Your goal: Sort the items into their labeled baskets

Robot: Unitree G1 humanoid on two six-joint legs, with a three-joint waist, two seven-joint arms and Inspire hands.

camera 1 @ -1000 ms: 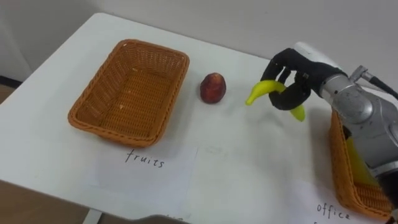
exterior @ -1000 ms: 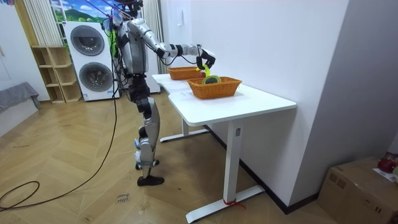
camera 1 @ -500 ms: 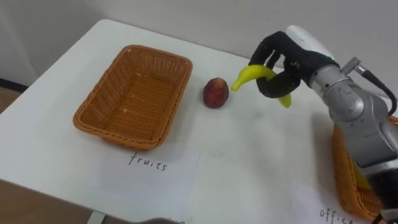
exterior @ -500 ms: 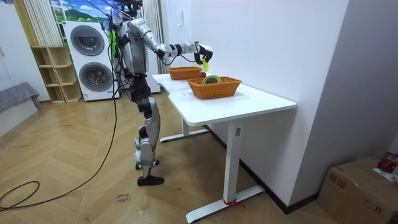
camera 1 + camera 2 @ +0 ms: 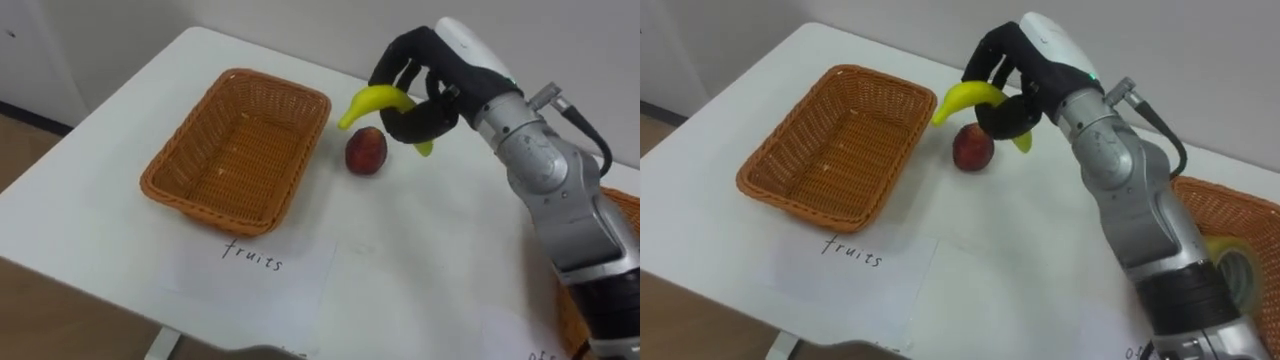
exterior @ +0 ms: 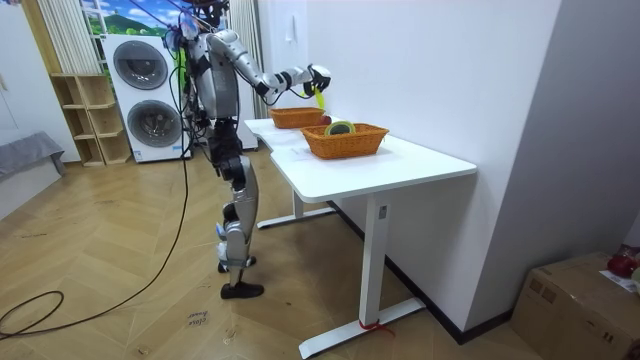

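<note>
Banana (image 5: 370, 99) is gripped by the right hand (image 5: 432, 72), fingers curled round it, in the upper middle of the frame, above the red fruit (image 5: 367, 151) lying just beside the basket (image 5: 192, 130) on the table (image 5: 430, 235).

I read one label: handwritten "fruits" on the white paper sheet (image 5: 240, 295), which lies on the table (image 5: 420, 250) just in front of the wicker basket (image 5: 205, 207). A second label (image 5: 535, 354) is cut off at the bottom edge, unreadable.
</note>
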